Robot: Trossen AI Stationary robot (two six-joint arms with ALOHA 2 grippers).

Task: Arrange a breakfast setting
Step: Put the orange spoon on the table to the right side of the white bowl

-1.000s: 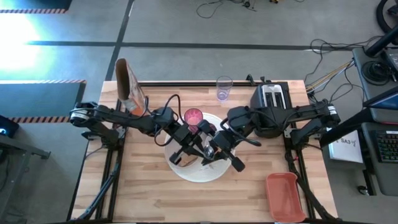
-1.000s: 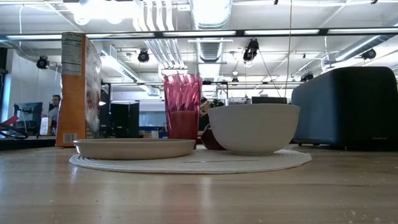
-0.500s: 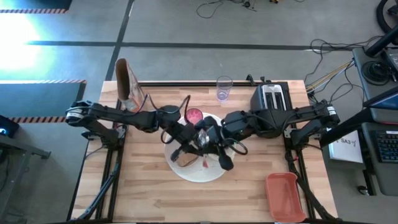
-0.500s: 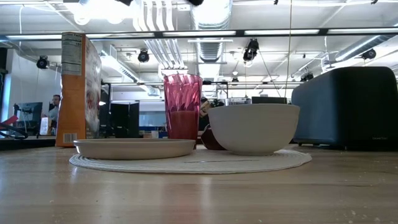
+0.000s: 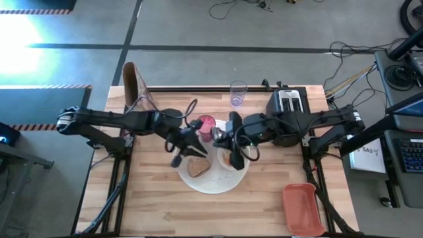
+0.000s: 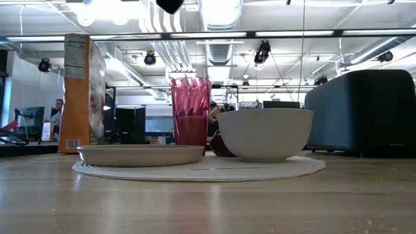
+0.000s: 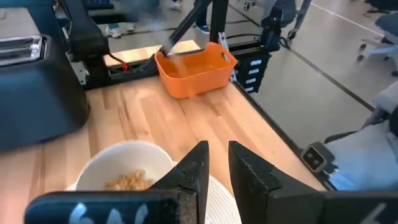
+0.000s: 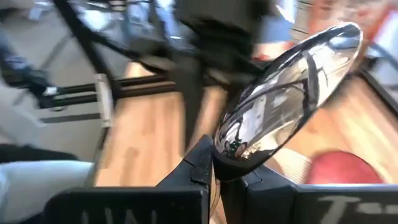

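The spoon (image 8: 292, 93) is pinched by its handle in the right gripper (image 8: 217, 165), above the bowl (image 5: 231, 158) at about 3 o'clock on the round mat (image 5: 211, 184). The bowl already has cereal (image 7: 127, 182) in it. The toast (image 5: 197, 167) lies on its plate at 9 o'clock, and the pink cup (image 5: 206, 123) stands at 12 o'clock. The glass (image 5: 238, 93) is well apart, at the table's far edge. The left gripper (image 7: 216, 163) hovers over the mat with a narrow gap between its fingers, holding nothing. I judge most is done; the spoon and glass remain.

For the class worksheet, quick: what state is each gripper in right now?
Left gripper: slightly open, holding nothing.
Right gripper: shut on the spoon.
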